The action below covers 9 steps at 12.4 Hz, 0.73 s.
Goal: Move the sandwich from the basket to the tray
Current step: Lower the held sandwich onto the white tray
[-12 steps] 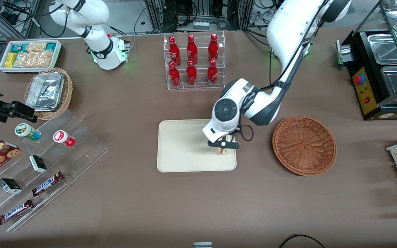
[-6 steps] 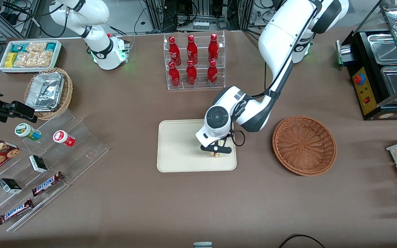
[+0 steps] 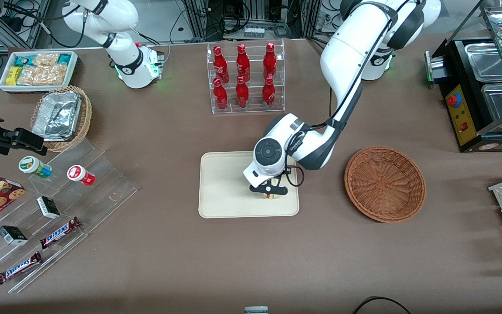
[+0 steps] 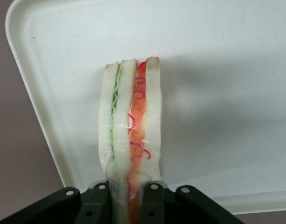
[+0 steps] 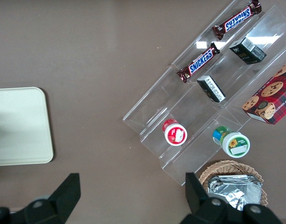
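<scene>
My left gripper point(image 3: 269, 193) hangs low over the cream tray point(image 3: 225, 192), at the tray's end nearer the basket, and is shut on the sandwich point(image 3: 272, 196). In the left wrist view the sandwich point(image 4: 131, 121) stands on edge between the black fingers point(image 4: 152, 200), white bread with green and red-orange filling, above the tray point(image 4: 217, 70) near a rounded corner. The reddish-brown wicker basket point(image 3: 384, 183) sits empty beside the tray, toward the working arm's end of the table.
A clear rack of red bottles point(image 3: 244, 78) stands farther from the front camera than the tray. A tan basket with foil trays point(image 3: 61, 115), a snack tub point(image 3: 37, 69) and acrylic steps with snacks point(image 3: 55, 209) lie toward the parked arm's end. A black food warmer point(image 3: 482, 91) stands by the working arm.
The gripper has carried the sandwich farther over the tray, away from the basket, and slightly lower. Its hold on the sandwich is unchanged.
</scene>
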Tool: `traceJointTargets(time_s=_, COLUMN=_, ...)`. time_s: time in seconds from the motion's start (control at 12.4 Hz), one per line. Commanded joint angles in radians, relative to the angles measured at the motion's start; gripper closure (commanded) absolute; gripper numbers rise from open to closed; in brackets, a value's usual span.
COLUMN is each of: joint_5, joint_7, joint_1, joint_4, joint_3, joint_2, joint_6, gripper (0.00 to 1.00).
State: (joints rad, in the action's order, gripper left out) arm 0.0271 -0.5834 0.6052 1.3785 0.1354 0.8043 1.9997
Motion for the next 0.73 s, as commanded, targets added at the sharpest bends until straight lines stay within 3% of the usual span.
traceJointTargets(time_s=0.0, joint_5=-0.007, joint_7=-0.015, joint_1=0.016, joint_4=-0.036, joint_3=-0.008, joint_2=0.024, joint_6=0.011, gripper=0.94)
traceJointTargets(time_s=0.08, joint_5=-0.007, joint_7=-0.015, joint_1=0.016, joint_4=-0.036, joint_3=-0.008, joint_2=0.026, joint_6=0.019, gripper=0.43)
traceJointTargets(time_s=0.16, joint_5=-0.007, joint_7=-0.012, joint_1=0.018, joint_4=-0.036, joint_3=-0.008, joint_2=0.027, joint_6=0.022, gripper=0.1)
traceJointTargets(time_s=0.24, joint_5=-0.007, joint_7=-0.013, joint_1=0.016, joint_4=-0.036, joint_3=-0.008, joint_2=0.032, joint_6=0.025, gripper=0.0)
traceJointTargets(time_s=0.65, joint_5=-0.006, joint_7=-0.013, joint_1=0.016, joint_4=-0.036, joint_3=-0.01, joint_2=0.03, joint_6=0.037, gripper=0.0)
